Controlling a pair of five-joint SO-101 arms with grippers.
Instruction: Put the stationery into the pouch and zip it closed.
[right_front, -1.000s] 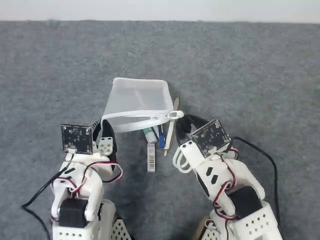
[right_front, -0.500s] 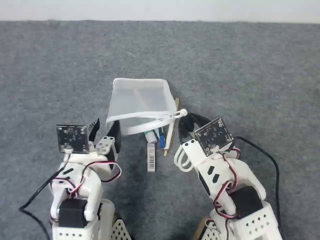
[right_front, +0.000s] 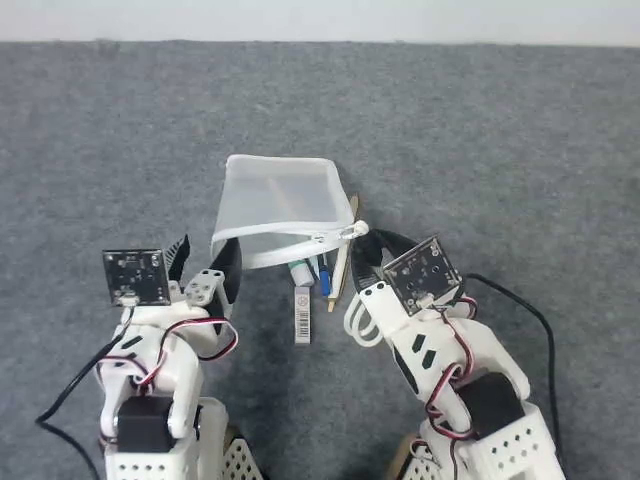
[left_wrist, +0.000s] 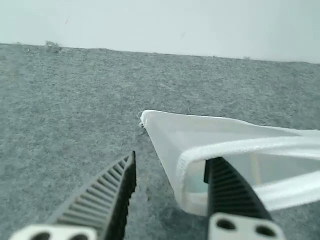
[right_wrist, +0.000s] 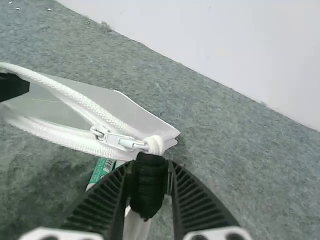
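Note:
The translucent white pouch (right_front: 275, 195) lies mid-table with its zipper mouth gaping toward the arms. My left gripper (right_front: 203, 262) is open at the pouch's left corner (left_wrist: 167, 145); one finger (left_wrist: 107, 197) is outside above the carpet, the other finger (left_wrist: 227, 192) sits at the mouth under the zipper band. My right gripper (right_wrist: 149, 192) is shut on the dark tab at the pouch's right end, just beside the zipper pull (right_wrist: 117, 141). Below the mouth lie a green-banded pen (right_front: 297, 268), a blue pen (right_front: 323, 281), a wooden pencil (right_front: 342, 258) and a white stick (right_front: 302, 312).
Grey carpet (right_front: 500, 150) covers the table, with a pale wall along the far edge. A black cable (right_front: 530, 310) trails beside the right arm. Open carpet lies beyond the pouch and to both sides.
My left gripper let go of the pouch's left end, opened and shifted a little left. The pouch mouth sagged slightly. The right gripper kept its hold and barely moved.

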